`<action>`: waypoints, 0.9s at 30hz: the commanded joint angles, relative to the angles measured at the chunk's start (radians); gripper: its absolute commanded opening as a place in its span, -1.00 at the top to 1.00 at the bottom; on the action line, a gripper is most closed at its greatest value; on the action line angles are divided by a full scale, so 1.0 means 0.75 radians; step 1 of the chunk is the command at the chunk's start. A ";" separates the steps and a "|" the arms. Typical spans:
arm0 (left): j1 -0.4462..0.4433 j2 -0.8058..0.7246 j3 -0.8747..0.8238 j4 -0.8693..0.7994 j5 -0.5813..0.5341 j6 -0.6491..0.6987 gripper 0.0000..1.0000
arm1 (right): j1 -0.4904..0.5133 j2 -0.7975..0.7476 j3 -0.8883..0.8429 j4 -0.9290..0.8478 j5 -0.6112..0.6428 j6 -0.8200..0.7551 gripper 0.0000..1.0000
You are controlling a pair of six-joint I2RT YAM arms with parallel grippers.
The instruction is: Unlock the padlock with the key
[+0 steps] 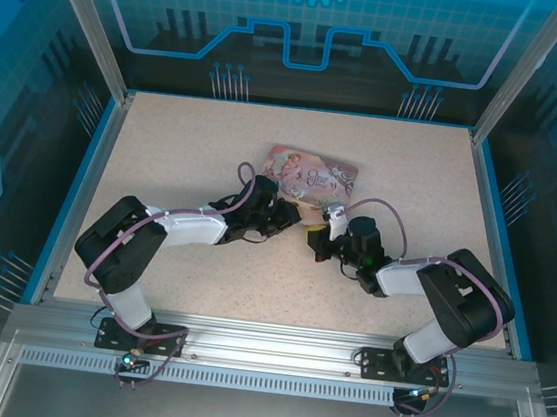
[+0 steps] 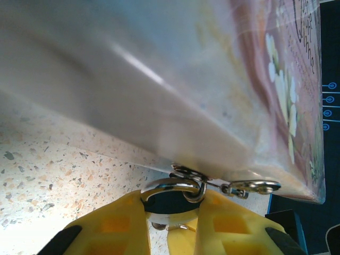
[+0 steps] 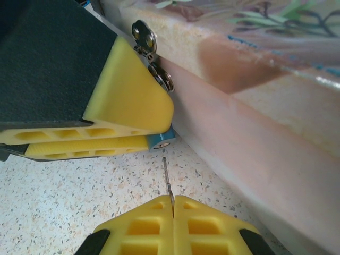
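Right gripper [image 3: 172, 201] clenched on the key [image 3: 168, 178], blade aimed at the padlock [image 3: 158, 141] just ahead. Left wrist: left gripper [image 2: 171, 204] grasps the padlock, shackle [image 2: 164, 184] hooked through the hasp [image 2: 187, 174] of the tin [image 2: 159, 79]. From above, both grippers meet beside the tin on the table [image 1: 185, 148]. I fear an off-line push would twist the key from my grip.

Key [image 3: 167, 178] in right claw [image 3: 172, 198] — near padlock [image 3: 158, 141]

Counting now: one pink tin [image 1: 310, 177], one padlock [image 3: 159, 140], one key [image 3: 168, 183], one table [image 1: 185, 148]. Two grippers, left gripper [image 2: 171, 210] and right gripper [image 3: 173, 204], four yellow fingers [image 3: 138, 228].
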 commanded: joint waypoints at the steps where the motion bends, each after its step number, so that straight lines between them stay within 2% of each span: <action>1: 0.010 -0.038 -0.005 0.064 0.051 -0.014 0.79 | 0.005 -0.018 0.010 0.051 -0.007 0.011 1.00; 27: 0.009 -0.038 -0.010 0.110 0.070 -0.050 0.79 | 0.008 0.092 0.084 0.152 -0.038 0.067 1.00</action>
